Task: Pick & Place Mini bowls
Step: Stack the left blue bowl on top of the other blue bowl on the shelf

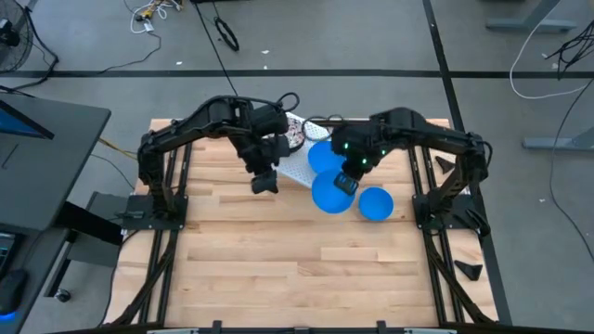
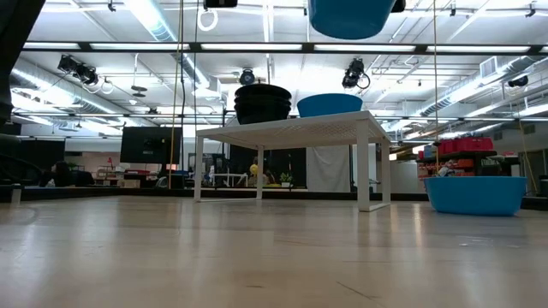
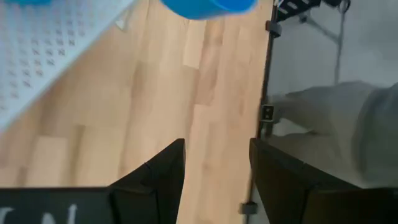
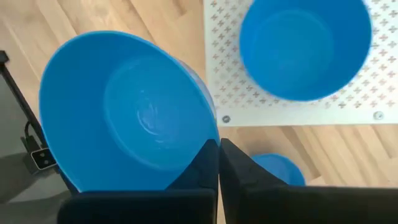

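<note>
My right gripper (image 1: pixel 345 182) is shut on a bright blue mini bowl (image 1: pixel 329 193) held high above the table; the bowl also shows at the top of the low view (image 2: pixel 351 17). A second blue bowl (image 1: pixel 324 156) stands on the white perforated rack (image 1: pixel 299 165). A third blue bowl (image 1: pixel 375 203) stands on the table to the right of the rack. The speckled bowls (image 1: pixel 295 131) sit stacked at the rack's far end. My left gripper (image 1: pixel 264 182) hangs open and empty over the table at the rack's left side. My right gripper holds the blue bowl by its rim (image 4: pixel 208 147). One finger (image 4: pixel 200 169) is inside the bowl and the other (image 4: pixel 244 175) is outside its wall. The fingers come from above. The bowl is lifted clear and sits mouth up.
The rack stands on short legs (image 2: pixel 363 175) near the table's far middle. The arms' frames (image 1: pixel 153 186) stand along the table's left and right sides. Bare wood lies across the near half (image 1: pixel 297 269).
</note>
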`<act>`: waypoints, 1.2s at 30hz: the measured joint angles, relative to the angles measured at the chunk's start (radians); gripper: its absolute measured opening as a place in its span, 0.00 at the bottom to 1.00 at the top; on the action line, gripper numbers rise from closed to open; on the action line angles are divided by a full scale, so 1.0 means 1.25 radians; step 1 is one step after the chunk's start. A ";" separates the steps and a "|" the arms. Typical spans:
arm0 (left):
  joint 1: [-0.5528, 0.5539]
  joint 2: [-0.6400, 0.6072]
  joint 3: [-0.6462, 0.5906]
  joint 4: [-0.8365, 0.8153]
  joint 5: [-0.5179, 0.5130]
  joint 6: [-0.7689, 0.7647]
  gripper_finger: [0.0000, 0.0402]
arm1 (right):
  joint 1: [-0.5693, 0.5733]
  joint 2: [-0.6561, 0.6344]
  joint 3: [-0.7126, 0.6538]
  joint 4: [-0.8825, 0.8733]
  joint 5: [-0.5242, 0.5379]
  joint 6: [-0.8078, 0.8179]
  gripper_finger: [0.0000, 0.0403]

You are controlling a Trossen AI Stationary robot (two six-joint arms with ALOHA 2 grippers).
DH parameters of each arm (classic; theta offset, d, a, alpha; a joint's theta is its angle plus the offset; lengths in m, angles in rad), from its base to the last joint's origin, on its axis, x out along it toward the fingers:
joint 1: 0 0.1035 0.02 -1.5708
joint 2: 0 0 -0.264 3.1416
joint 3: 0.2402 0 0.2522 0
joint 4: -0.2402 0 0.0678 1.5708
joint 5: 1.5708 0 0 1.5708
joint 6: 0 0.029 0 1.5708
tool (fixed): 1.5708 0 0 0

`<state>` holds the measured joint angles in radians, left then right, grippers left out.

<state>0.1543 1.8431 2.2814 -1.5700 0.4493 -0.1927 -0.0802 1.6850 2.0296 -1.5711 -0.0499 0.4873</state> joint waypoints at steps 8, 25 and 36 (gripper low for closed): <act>0.000 -0.018 0.001 0.000 -0.092 0.119 0.46 | -0.114 -0.005 0.000 0.000 -0.066 -0.084 0.00; 0.005 -0.289 -0.528 0.146 -0.147 0.188 0.46 | -0.326 0.088 0.000 0.015 -0.073 -0.100 0.00; 0.004 -0.431 -0.787 0.245 -0.156 0.214 0.45 | -0.344 0.139 -0.002 0.014 -0.073 -0.113 0.00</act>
<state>0.1596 1.3038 1.2975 -1.2636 0.2544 0.0747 -0.5099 1.8587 2.0269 -1.5534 -0.1410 0.3465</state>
